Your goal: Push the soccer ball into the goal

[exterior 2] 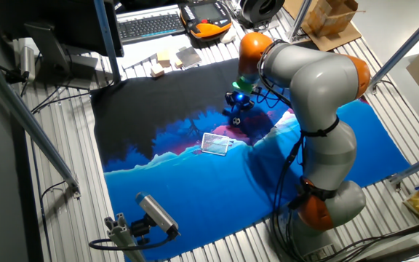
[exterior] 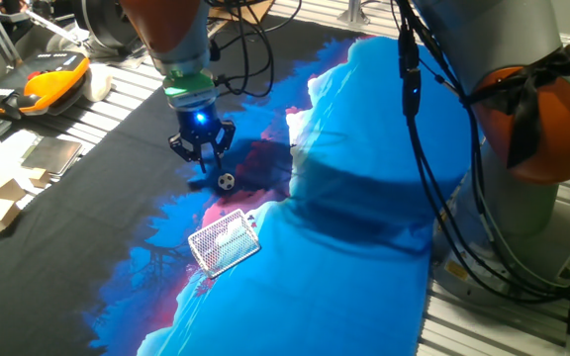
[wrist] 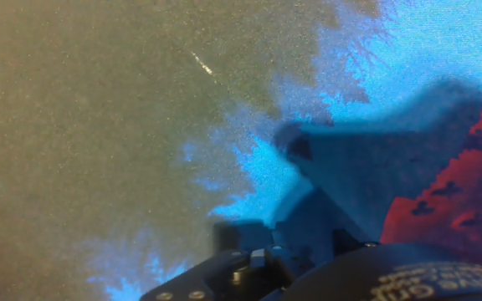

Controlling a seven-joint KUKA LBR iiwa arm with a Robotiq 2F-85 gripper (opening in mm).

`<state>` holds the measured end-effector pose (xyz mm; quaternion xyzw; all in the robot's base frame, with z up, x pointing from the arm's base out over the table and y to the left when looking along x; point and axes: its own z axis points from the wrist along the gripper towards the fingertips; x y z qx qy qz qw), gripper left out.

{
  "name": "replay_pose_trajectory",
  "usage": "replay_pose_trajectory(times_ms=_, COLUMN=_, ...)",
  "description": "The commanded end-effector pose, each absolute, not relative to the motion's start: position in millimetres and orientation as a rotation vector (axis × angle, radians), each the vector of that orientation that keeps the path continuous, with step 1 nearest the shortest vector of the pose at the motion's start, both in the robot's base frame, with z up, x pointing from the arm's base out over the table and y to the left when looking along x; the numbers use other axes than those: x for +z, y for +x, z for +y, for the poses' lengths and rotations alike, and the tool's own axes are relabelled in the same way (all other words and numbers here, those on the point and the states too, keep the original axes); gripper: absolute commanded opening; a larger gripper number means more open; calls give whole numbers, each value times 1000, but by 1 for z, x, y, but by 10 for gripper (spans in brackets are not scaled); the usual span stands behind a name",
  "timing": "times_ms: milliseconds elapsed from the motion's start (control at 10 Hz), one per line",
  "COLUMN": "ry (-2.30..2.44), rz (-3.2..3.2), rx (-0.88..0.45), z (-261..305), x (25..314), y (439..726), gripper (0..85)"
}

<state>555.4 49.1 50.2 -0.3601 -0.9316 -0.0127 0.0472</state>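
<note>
We are looking at a silver-grey arm (exterior 2: 318, 87) with orange joint bands, black cables running along it, a green ring above the black fingers (exterior: 203, 150) (a blue light is glowing there).

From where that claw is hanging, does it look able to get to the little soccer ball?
Probably yes. The gripper hovers just behind the soccer ball, and nothing lies between them on the cloth. The goal sits beyond the ball, out of the way.

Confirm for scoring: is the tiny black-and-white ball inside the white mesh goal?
Out. The ball lies on the cloth, apart from the goal.
</note>
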Motion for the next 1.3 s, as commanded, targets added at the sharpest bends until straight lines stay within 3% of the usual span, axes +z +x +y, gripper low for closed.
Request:
replay_pose_trajectory(times_ms=0, ry=-1102, rz=-2840, rx=-48, z=49, x=50, y=555, gripper=340)
replay_pose_trajectory(times_ms=1200, ry=-1176, rz=-2814, rx=-28, z=49, x=50, y=555, gripper=340)
